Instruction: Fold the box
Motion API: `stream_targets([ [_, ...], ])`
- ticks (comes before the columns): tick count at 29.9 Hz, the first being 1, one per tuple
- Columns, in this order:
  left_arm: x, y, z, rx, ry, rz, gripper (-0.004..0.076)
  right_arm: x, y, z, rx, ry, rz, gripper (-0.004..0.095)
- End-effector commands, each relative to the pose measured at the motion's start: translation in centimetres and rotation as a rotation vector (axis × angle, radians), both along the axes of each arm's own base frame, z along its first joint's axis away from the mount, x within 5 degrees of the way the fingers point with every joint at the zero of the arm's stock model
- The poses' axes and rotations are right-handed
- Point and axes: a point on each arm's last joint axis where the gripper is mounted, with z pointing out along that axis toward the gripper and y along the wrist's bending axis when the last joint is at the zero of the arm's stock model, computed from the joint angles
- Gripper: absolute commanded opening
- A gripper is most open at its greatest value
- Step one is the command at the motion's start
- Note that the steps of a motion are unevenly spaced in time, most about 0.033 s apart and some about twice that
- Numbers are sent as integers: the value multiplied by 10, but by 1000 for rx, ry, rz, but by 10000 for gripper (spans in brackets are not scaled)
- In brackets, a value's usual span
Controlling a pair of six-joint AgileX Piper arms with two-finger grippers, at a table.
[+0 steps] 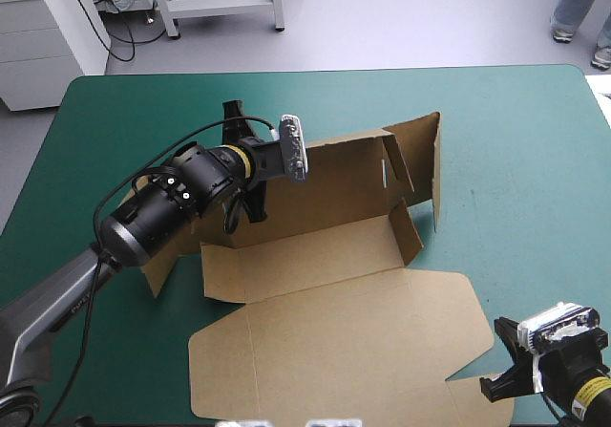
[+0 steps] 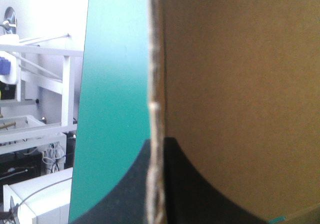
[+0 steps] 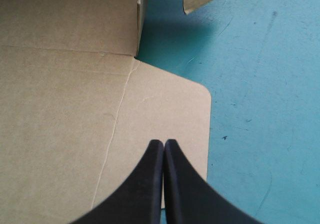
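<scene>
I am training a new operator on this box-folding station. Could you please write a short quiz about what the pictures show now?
1. True or false: the fingers of the right gripper stand wide open.
2. What is the left gripper shut on? A: a white T-shirt. B: a raised wall of the box. C: nothing.
3. Fill in the word: the lid of the box lies ___ on the teal-green cover.

Key: 1 false, they are shut, above a rounded corner of the lid. 2 B. 3 flat.
</scene>
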Motion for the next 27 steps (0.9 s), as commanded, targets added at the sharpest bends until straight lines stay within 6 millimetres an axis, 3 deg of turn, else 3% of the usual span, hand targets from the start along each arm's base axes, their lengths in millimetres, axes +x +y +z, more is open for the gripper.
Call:
stream_targets([
  [1, -11, -9, 22, -52, -135, -80, -8, 3, 0, 13, 13, -88, 2, -16],
  [11, -32, -33, -17, 0, -207, -116, -8, 5, -5, 14, 28, -89, -74, 17],
  [15, -36, -38, -20, 2, -219, -149, -8, 5, -5, 14, 28, -86, -74, 201],
  [20, -37, -38, -19, -6, -219, -147, -8, 5, -6, 14, 38, -84, -92, 535],
  [22, -37, -38, -19, -6, -219, -147, -8, 6, -7, 14, 46, -85, -109, 576],
  [27, -37, -38, -19, -27, -213, -135, -8, 7, -8, 14, 50, -76, -132, 574],
])
